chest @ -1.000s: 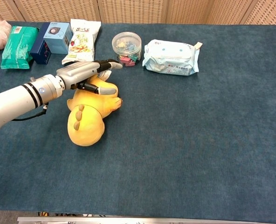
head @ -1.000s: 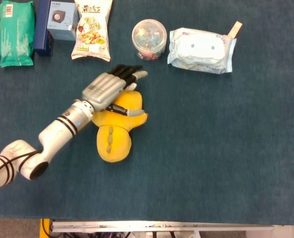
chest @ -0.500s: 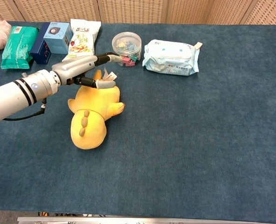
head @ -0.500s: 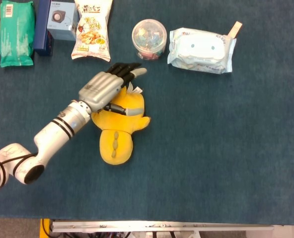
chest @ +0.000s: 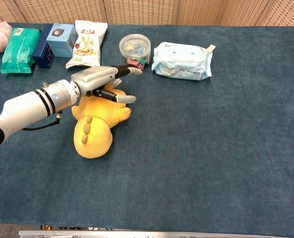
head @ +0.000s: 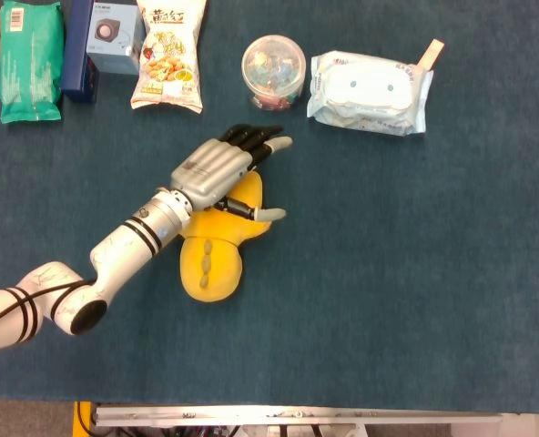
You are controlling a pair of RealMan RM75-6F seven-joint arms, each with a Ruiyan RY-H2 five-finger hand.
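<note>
The left robot hand [head: 222, 169], silver with black fingers, is reaching in from about eight o'clock and hovering over the upper end of a yellow plush toy with an orange-ridged back [head: 213, 250], which is lying flat on the dark blue carpet-like table [head: 415, 273] a little left of centre. The fingers [head: 256, 138] are stretching out flat and apart toward two o'clock, the thumb is sticking out to the side, and the robot hand is clasping nothing; whether its palm is touching the plush cannot be told. In the chest view the same robot hand [chest: 103, 79] is lying just above the toy [chest: 94, 130]. At twelve o'clock from the toy, a clear round plastic tub of colourful small items [head: 273, 70] is sitting near the fingertips but apart from them. At eleven o'clock, a printed snack bag [head: 169, 53] is lying flat. At two o'clock, a pale blue pack of wet wipes [head: 370, 91] is resting. The right robot hand is showing in neither view.
</note>
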